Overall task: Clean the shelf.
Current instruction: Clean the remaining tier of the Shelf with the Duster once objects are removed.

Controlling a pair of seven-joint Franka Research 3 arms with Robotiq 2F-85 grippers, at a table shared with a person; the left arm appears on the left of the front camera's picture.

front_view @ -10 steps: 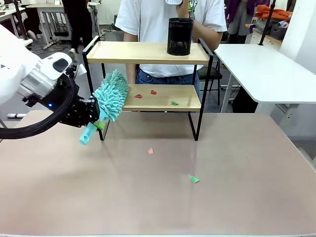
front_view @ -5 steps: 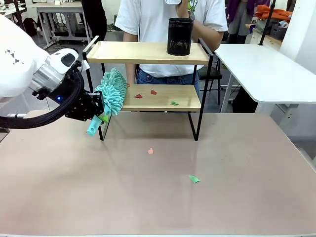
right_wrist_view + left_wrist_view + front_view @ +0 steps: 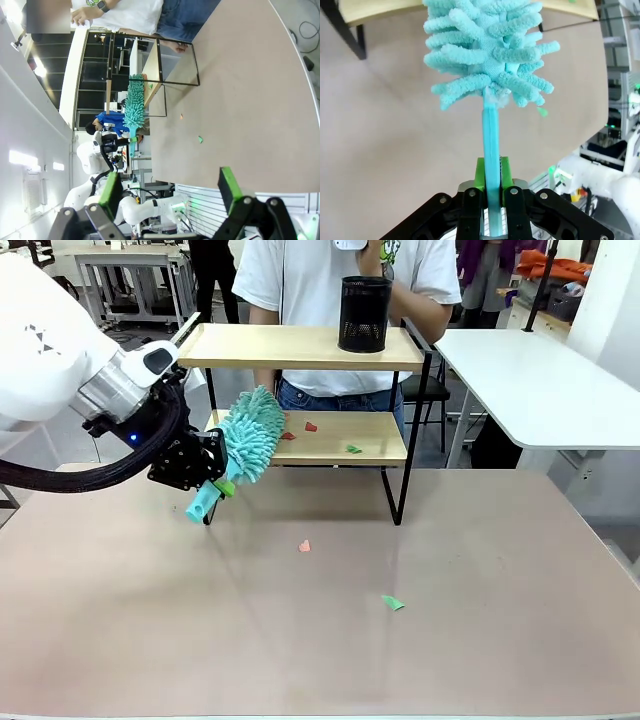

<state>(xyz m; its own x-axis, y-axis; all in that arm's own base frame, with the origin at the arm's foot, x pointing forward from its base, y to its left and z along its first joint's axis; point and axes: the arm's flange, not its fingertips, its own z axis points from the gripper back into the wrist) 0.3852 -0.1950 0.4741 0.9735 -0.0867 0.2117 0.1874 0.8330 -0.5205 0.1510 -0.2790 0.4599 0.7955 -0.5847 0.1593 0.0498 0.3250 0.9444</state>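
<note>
Right tool [image 3: 169, 186] spread wide, teal duster [image 3: 134, 102] at sideways shelf [image 3: 152, 94]

The shelf [image 3: 300, 345] stands at the far side of the bench [image 3: 150, 620], with a person [image 3: 330, 280] behind it. A cup [image 3: 364, 313] sits on the top board, right of centre. Scraps [image 3: 311, 426] lie on the lower board. The left tool [image 3: 222, 487] holds a duster [image 3: 250, 435] at that board's left end. Two paper bits [image 3: 304, 546] lie on the bench in front of the shelf.

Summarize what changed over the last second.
The left gripper, still shut on the duster, moved right, bringing its fluffy head over the left end of the shelf's lower board. The duster nudged a red scrap on the board to the right; the scraps on the table and the black mesh cup stayed put.
</note>
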